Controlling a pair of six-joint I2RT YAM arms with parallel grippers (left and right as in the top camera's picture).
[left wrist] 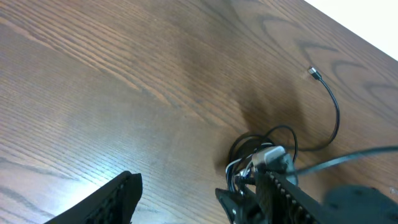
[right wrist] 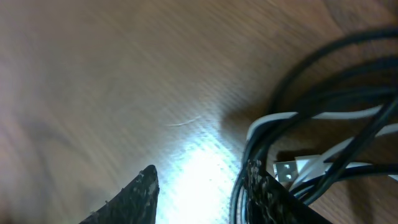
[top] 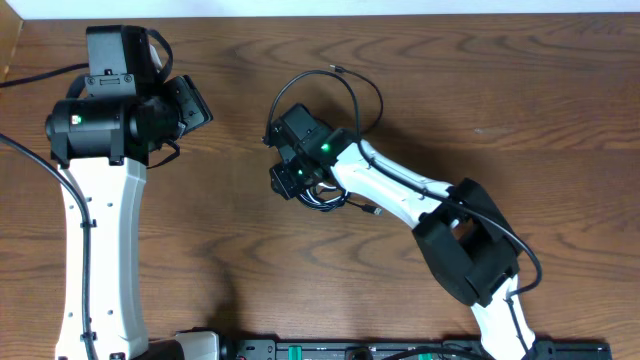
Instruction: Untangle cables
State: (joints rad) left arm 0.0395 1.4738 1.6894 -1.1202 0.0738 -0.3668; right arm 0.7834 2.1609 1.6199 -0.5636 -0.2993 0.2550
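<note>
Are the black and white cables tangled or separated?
Tangled: the black cable and white cable loops cross over each other in one bundle.

The table (top: 500, 90) under me is brown wood with a plain grain. It shows a low satin sheen where my light falls, at the lower middle of the right wrist view. The black cable (right wrist: 314, 59) has a smooth, faintly glossy plastic jacket, and the white cable (right wrist: 323, 115) is smooth too. A plug (right wrist: 287, 170) at lower right looks like silvery metal. My right gripper (right wrist: 200, 199) has 2 black pads (right wrist: 264, 186), coarse and gritty. My arm shells (top: 100, 230) are smooth white plastic.
</note>
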